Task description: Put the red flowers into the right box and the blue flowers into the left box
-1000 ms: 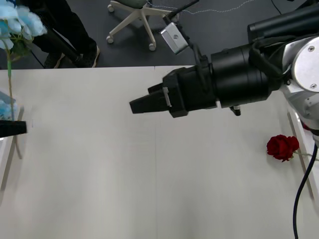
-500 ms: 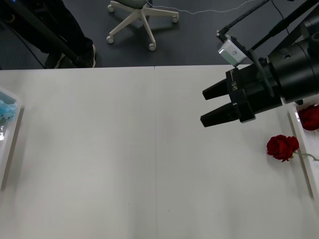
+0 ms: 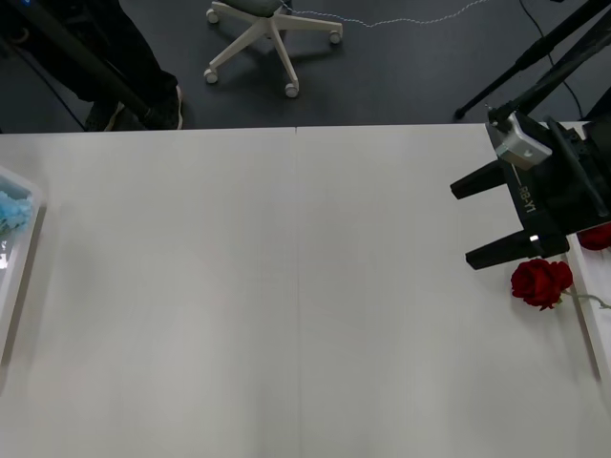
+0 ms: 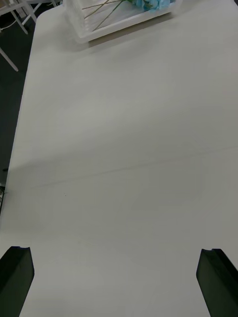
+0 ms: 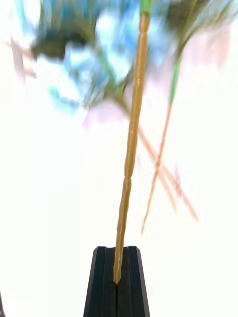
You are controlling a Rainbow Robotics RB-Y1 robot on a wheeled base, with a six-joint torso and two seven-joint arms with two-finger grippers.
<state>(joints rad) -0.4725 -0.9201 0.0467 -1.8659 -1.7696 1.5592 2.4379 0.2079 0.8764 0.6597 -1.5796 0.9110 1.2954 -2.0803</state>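
Blurred past telling in the left wrist view: pale blue flower heads (image 5: 111, 44) and green leaves, beyond the black left hand (image 5: 117, 257). Clamped tight there on a tan, jointed flower stem (image 5: 131, 148) running straight out from between the fingers.

Cut off at the left edge of the white tabletop (image 3: 286, 315): a white box (image 3: 21, 277) with light blue flowers (image 3: 11, 212) inside.

Half hidden behind the black right hand (image 3: 466, 225) at the right edge: a second red bloom (image 3: 598, 236).

Poised there over the tabletop, fingers spread wide with nothing between them, pointing toward the left edge. Just beside the nearer fingertip, lying by the rim of a white box (image 3: 597, 329): a dark red rose (image 3: 541, 281).
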